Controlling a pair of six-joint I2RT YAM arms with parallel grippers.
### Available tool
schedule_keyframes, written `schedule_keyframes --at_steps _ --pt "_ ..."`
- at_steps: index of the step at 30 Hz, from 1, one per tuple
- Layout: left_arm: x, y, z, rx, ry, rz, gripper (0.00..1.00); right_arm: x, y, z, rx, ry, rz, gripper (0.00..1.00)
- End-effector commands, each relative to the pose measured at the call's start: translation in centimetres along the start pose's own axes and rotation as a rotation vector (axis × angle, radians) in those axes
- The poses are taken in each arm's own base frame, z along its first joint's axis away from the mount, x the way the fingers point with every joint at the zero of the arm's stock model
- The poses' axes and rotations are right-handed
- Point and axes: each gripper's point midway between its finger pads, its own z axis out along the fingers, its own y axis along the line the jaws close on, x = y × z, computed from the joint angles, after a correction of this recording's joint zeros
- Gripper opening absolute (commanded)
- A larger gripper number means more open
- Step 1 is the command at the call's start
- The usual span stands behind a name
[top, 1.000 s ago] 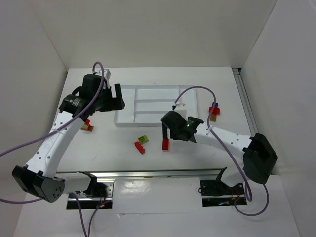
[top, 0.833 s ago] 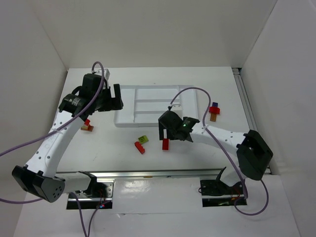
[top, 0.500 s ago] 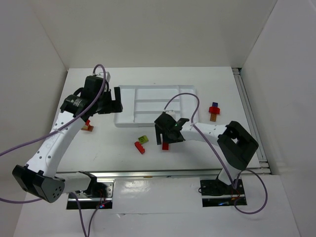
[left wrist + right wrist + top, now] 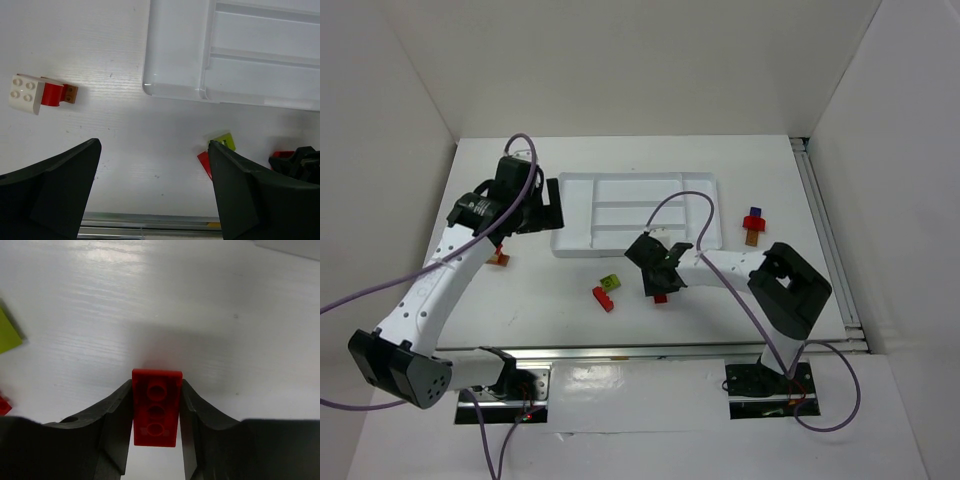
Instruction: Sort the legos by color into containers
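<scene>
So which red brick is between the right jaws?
The red brick in front of the tray, pinched by the jaws of the right gripper; a second red brick lies free beside the lime brick.

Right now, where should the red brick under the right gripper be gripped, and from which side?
Across its two long sides, from straight above. The red brick lies flat on the table, long and narrow, with no other brick against it. The right gripper has a finger against each long side.
</scene>
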Motion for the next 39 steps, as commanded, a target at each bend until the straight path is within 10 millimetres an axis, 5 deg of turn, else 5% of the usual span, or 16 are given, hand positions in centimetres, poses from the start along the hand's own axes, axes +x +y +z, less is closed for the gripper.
schedule_keyframes --at_steps 1,5,10,15,20,22,27,30,34,39 --pt "-0.5 1.0 0.2 -0.072 -0.033 -0.045 0.99 -2.1 -0.3 -1.2 0.060 -0.057 0.020 0.41" --pt "-1.2 2.0 0.1 -0.120 -0.064 -0.076 0.99 -7.7 -2.0 -5.0 0.092 -0.207 0.068 0.41" --pt "0.2 5.6 2.8 -0.259 0.036 -0.117 0.99 -15.6 -6.8 -6.4 0.076 -0.326 0.156 0.43" --pt "0.8 5.7 3.3 -0.228 0.065 -0.143 0.98 -21.6 -13.5 -4.2 0.179 -0.369 0.239 0.44" --pt "1.3 7.6 3.5 -0.268 0.069 -0.184 0.99 -26.3 -16.5 -1.5 0.212 -0.393 0.266 0.45" --pt "1.2 8.7 3.5 -0.275 0.075 -0.223 0.99 -26.4 -17.5 1.0 0.240 -0.344 0.273 0.46" --pt "1.0 10.2 3.5 -0.312 0.071 -0.243 0.99 -28.2 -18.4 2.6 0.222 -0.330 0.309 0.57" --pt "1.2 11.1 3.8 -0.322 0.087 -0.275 0.99 -28.6 -18.2 3.1 0.190 -0.340 0.326 0.90" --pt "1.3 11.7 4.8 -0.342 0.093 -0.307 0.98 -30.0 -17.3 0.7 0.167 -0.390 0.322 0.92" --pt "1.8 12.8 6.7 -0.387 0.134 -0.383 0.98 -28.8 -14.9 -2.8 0.128 -0.432 0.289 0.92"
